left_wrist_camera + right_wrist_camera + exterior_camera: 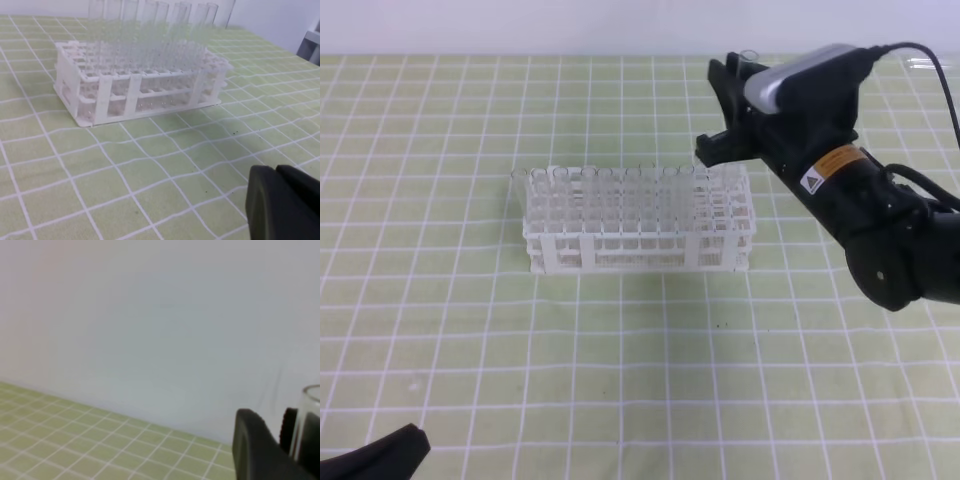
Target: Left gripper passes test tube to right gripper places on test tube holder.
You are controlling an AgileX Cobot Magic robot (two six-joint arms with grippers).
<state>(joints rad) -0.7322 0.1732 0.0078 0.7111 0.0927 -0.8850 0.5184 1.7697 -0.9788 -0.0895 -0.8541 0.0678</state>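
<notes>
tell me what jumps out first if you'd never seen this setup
The white test tube holder sits mid-table on a green checked cloth, packed with clear tubes. Above its right end hangs the right gripper, a test tube between its fingers. The left gripper is low at the near left corner, apart from the rack.

Right arm is chunky glossy black with a black two-fingered right claw (728, 105) up front, a rounded silver-grey camera box (798, 72) on top, an orange warning sticker (828, 168) with a triangle, and a thin black cable (925, 62). The black left claw (285, 206) looks matte and rounded.
</notes>
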